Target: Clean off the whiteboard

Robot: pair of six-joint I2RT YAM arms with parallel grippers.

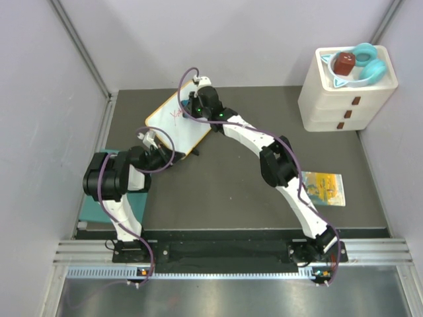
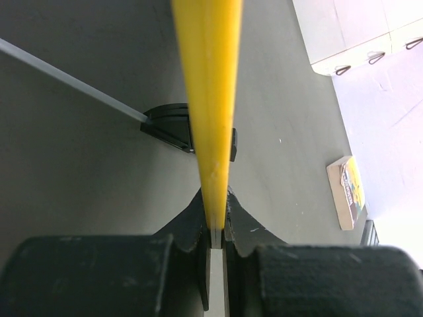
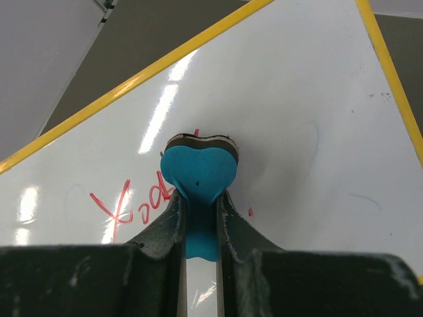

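The whiteboard (image 1: 173, 122), white with a thin orange-yellow rim, lies at the back left of the table, one side propped up. Red handwriting (image 3: 132, 206) remains on it. My left gripper (image 1: 156, 146) is shut on the board's rim (image 2: 210, 99), seen edge-on in the left wrist view, with a black foot (image 2: 170, 125) beside it. My right gripper (image 1: 196, 102) is shut on a blue heart-shaped eraser (image 3: 198, 173) and presses its dark felt face against the white surface (image 3: 297, 119), just right of the writing.
A white drawer unit (image 1: 347, 92) with teal cat-ear headphones and a small brown box on top stands at the back right. A colourful picture booklet (image 1: 324, 187) lies at the right. A teal mat (image 1: 99, 211) lies by the left arm's base. Grey walls enclose the table.
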